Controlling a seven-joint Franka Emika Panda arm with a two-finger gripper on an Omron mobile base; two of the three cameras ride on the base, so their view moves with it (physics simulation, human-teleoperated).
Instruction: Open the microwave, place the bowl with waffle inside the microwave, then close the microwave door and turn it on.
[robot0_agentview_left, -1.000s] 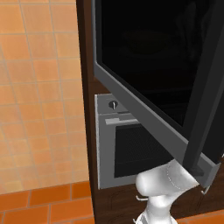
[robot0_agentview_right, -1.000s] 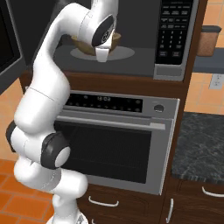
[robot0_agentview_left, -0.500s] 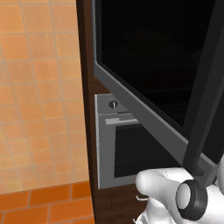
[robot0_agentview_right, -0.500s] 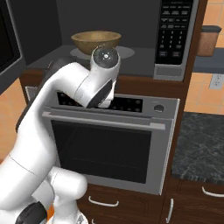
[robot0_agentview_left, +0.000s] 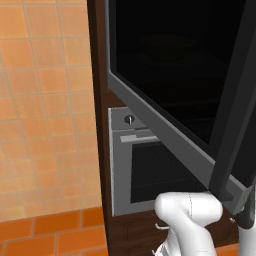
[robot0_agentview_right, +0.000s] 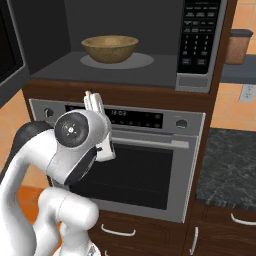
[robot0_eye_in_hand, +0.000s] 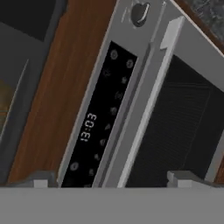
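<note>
Kitchen cabinetry in dark wood frames the stack of appliances, with orange tile off to the side. Inside the microwave (robot0_agentview_right: 125, 45), the bowl (robot0_agentview_right: 110, 48) sits on the pale round turntable (robot0_agentview_right: 142, 61) at the middle of the cavity floor; whether a waffle lies in it cannot be told from this angle. The microwave door (robot0_agentview_left: 175, 100) stands swung wide open to the left, its long black glass panel in a grey frame reaching out towards the base.

From the gripper (robot0_agentview_right: 94, 101), the bowl lies up and beyond, inside the cavity, while the door's free edge lies out to the left and nearer the base. The gripper itself hovers in front of the oven (robot0_agentview_right: 150, 165), just below the cavity's lip, its jaws spread wide with nothing between them; its camera looks along the oven's display strip (robot0_eye_in_hand: 98, 127) and bar handle (robot0_eye_in_hand: 148, 100).

With the bowl apparently placed, the coming move looks to be the closing of the door, so the hand must get round to the outer face of that panel and push it rightwards, towards the cavity.
</note>
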